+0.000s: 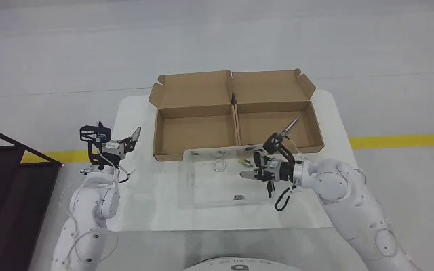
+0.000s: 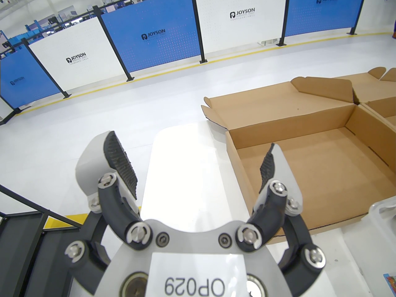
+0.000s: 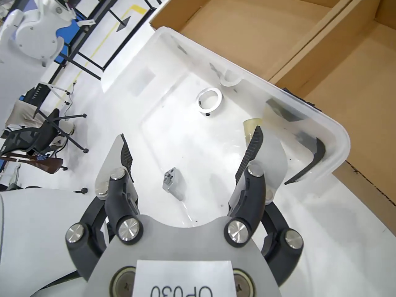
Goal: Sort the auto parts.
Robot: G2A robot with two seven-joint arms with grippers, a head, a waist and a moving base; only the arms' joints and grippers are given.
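The right gripper (image 3: 190,134) sits nearest the lens in its own wrist view. Its jaws are spread wide and hold nothing, and it hangs over the clear bin (image 3: 338,143). On the bin floor, between the two fingers and close to the palm, lies a small grey block (image 3: 174,183). Its long axis runs roughly the way the gripper points, so across the line on which the jaws shut. I judge that a straight drop would put the fingers on its narrow sides with little turn of the wrist. Farther ahead of the jaws a ring (image 3: 209,100) lies flat. A yellowish piece (image 3: 251,124) and a black curved strip (image 3: 311,160) rest by the bin wall.

In the top view the right gripper (image 1: 249,167) is at centre right of the frame, above the bin (image 1: 193,154). The grey block (image 1: 239,198) is just below it in the frame, and the ring (image 1: 220,165) is to its left. The left-hand box (image 1: 193,132) and the right-hand box (image 1: 278,127) stand side by side in the upper middle, just beside the bin.

The left gripper (image 1: 131,139) is also wide open and holds nothing. It is at the left of the frame over the table (image 1: 142,203), well apart from the bin. The right arm is plainly the nearer one to every part.
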